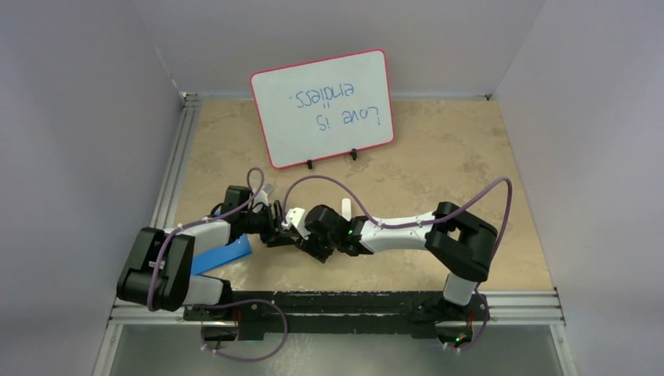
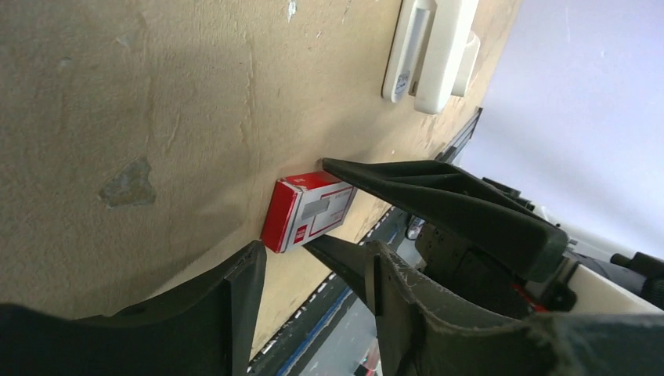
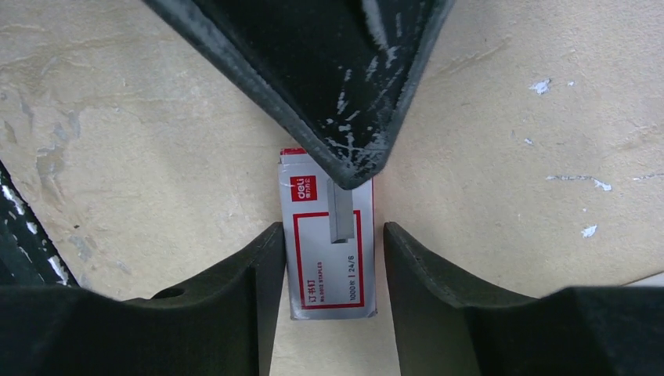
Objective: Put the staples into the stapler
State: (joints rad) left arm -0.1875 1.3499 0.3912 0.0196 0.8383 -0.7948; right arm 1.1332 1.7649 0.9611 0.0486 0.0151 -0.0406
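Note:
The small red staple box (image 3: 330,251) with its white label lies flat on the table; the staples are hidden inside it. My right gripper (image 3: 333,229) stands open astride it, the left finger against the box's side and a thin gap at the other. In the left wrist view the same box (image 2: 305,211) sits just beyond my open left gripper (image 2: 315,249), which has nothing between its fingers. One left fingertip (image 3: 352,168) hangs over the box's far end. The white stapler (image 2: 407,47) lies farther back on the table, a small pale shape (image 1: 268,189) in the top view.
A stubbier white piece is part of the stapler. A red-framed whiteboard (image 1: 321,106) stands at the back. A blue flat piece (image 1: 225,255) lies under the left arm. Metal rails (image 1: 168,196) line the table's left and near edges.

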